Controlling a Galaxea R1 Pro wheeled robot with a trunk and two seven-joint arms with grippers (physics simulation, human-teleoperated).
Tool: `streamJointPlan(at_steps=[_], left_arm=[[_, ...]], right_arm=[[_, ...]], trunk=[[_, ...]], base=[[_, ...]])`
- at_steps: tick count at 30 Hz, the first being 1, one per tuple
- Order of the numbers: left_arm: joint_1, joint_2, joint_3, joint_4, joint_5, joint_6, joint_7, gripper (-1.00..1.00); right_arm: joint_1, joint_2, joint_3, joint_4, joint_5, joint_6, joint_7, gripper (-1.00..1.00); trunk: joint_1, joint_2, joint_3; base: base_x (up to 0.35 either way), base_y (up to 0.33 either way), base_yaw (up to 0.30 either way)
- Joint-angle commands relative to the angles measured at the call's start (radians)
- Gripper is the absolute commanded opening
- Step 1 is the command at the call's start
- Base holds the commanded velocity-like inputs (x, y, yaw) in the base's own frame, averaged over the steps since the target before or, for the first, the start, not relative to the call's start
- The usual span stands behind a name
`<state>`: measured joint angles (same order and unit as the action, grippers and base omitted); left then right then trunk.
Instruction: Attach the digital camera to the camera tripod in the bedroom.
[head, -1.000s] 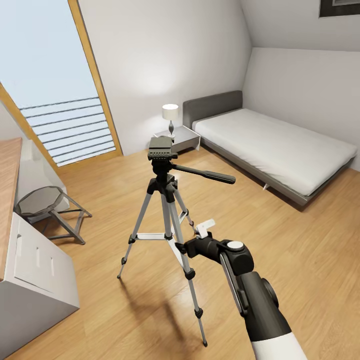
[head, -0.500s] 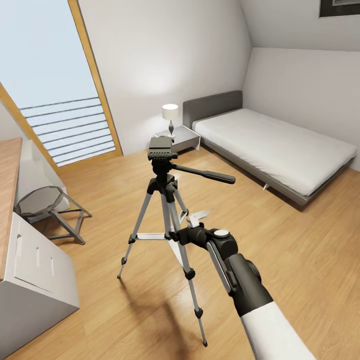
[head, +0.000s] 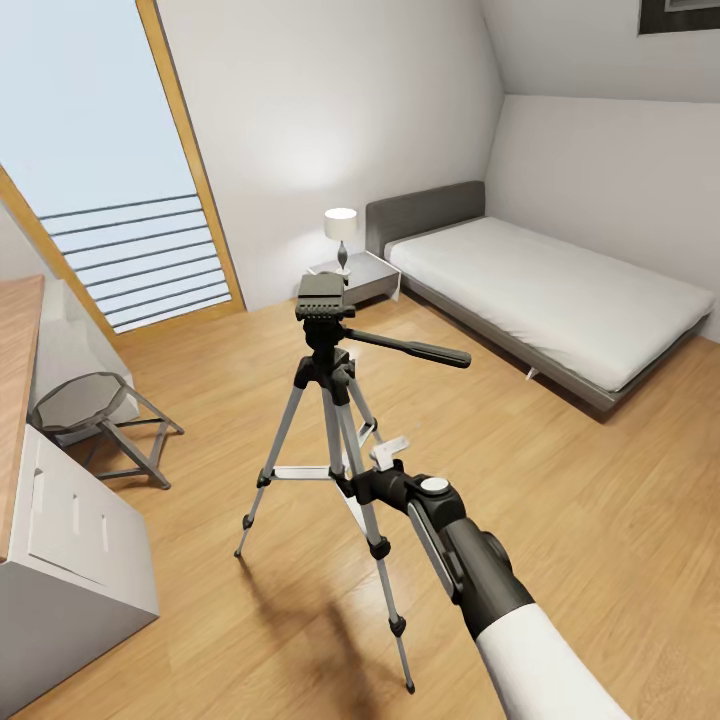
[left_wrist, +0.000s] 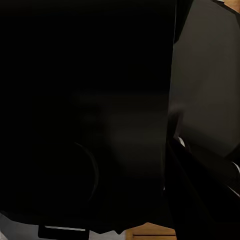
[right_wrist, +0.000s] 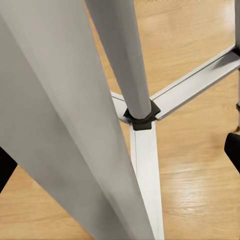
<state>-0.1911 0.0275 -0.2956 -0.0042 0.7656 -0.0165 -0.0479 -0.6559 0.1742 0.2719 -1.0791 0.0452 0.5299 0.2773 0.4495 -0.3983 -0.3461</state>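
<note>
Light wood floor (head: 620, 500), pale walls (head: 330, 110), a grey bed (head: 540, 290), a lit lamp (head: 341, 228) beside it.

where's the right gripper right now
In the head view the right gripper is low against the camera tripod, at its near leg just above the spreader braces, on the side toward the bed.

The head view looks down from above across the bedroom floor (head: 600, 520), the tripod (head: 330, 400) at centre frame. The right wrist view sits very close to that tripod's legs (right_wrist: 120, 65), shared with the head view. The left wrist view faces something dark at close range.
</note>
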Motion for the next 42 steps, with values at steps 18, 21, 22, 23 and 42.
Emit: streamJointPlan(at_steps=[18,21,22,23,42], left_arm=[[-0.001,0.0,-0.008,0.001,0.009,-0.002,-0.006,-1.0],[-0.001,0.0,-0.008,0.001,0.009,-0.002,-0.006,-1.0],[-0.001,0.0,-0.008,0.001,0.009,-0.002,-0.006,-1.0],[-0.001,0.0,-0.008,0.001,0.009,-0.002,-0.006,-1.0],[-0.001,0.039,-0.009,-0.077,0.006,0.009,-0.004,-1.0]], right_arm=[[0.0,0.0,-0.001,0.012,0.005,-0.071,0.001,-1.0],[0.0,0.0,-0.003,0.013,0.006,-0.073,0.0,-1.0],[0.001,0.0,-0.004,0.013,0.006,-0.074,0.0,-1.0],[0.001,0.0,-0.004,0.013,0.006,-0.075,0.0,-1.0],[0.001,0.0,-0.01,0.026,0.007,-0.11,0.0,-1.0]], trunk=[[0.0,-0.002,-0.002],[0.0,-0.002,-0.002],[0.0,-0.002,-0.002],[0.0,-0.002,-0.002],[0.0,-0.002,-0.002]], base=[[0.0,0.0,0.0],[0.0,0.0,0.0],[0.0,0.0,0.0],[0.0,0.0,0.0],[0.0,0.0,0.0]])
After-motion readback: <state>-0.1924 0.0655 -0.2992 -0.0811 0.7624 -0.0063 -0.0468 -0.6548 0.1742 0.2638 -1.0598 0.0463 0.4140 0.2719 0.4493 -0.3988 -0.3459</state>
